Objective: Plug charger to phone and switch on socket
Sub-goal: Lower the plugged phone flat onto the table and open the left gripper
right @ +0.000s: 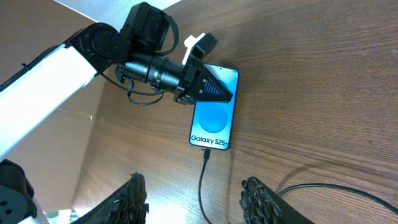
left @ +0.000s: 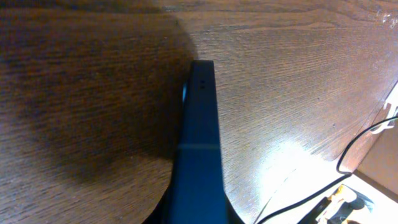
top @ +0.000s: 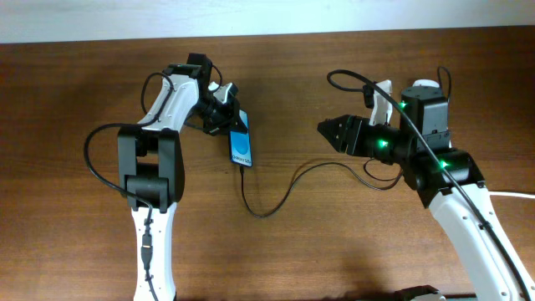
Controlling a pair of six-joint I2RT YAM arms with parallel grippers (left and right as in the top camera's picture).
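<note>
The phone [top: 242,145] is held tilted up on its side with its blue "Galaxy S25+" screen facing right; it also shows in the right wrist view [right: 213,118]. My left gripper [top: 231,117] is shut on the phone's far end, and the left wrist view shows the phone [left: 200,149] edge-on between the jaws. The thin black charger cable [top: 280,197] runs from the phone's near end in a curve towards the right arm. Its connector tip [right: 206,154] sits against the phone's bottom edge. My right gripper [top: 322,130] is open and empty, to the right of the phone, pointing at it [right: 198,202]. The socket is hidden under the right arm.
A thick white cord [top: 512,194] leaves at the right edge. The left arm's base [top: 150,167] stands left of the phone. A white object [left: 348,199] shows at the bottom right of the left wrist view. The table's far edge meets a pale wall.
</note>
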